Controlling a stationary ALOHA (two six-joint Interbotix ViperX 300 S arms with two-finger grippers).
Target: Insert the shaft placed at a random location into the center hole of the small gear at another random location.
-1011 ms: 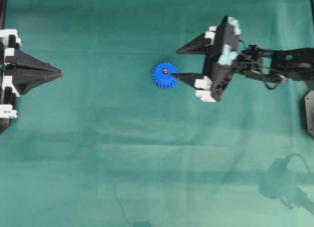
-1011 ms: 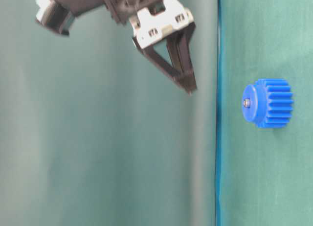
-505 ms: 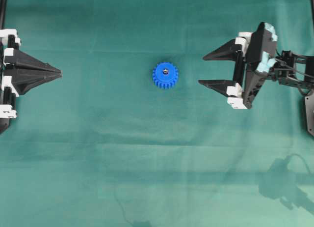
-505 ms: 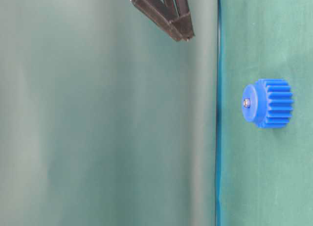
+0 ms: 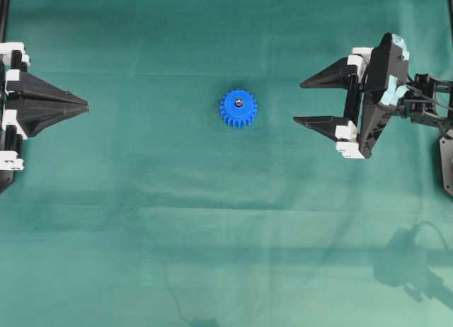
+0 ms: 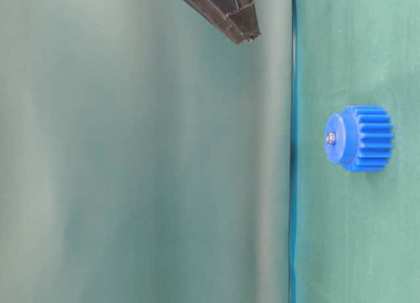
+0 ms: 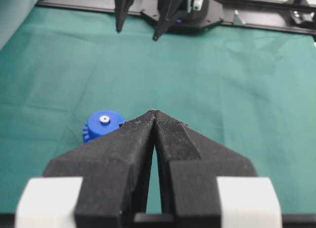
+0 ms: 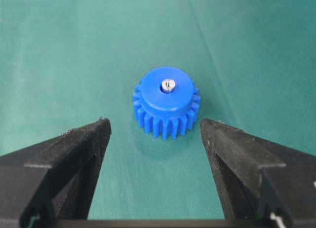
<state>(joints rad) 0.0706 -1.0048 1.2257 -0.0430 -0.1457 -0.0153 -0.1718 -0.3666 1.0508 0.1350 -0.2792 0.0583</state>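
Note:
The small blue gear (image 5: 238, 108) lies flat on the green cloth at mid table. The silver shaft (image 5: 238, 100) stands in its center hole, its top showing in the right wrist view (image 8: 168, 85) and the left wrist view (image 7: 104, 119). The gear also shows in the table-level view (image 6: 359, 138), right wrist view (image 8: 166, 102) and left wrist view (image 7: 102, 125). My right gripper (image 5: 299, 102) is open and empty, well to the right of the gear, raised. My left gripper (image 5: 86, 105) is shut and empty at the far left edge.
The green cloth (image 5: 226, 221) covers the table. A dark wall or backdrop fills the left of the table-level view (image 6: 131, 159). A shadow falls at the lower right (image 5: 414, 263).
My right gripper, open, has pulled back from the gear to the right, leaving the shaft in the hole. The gear and the left arm have not moved.

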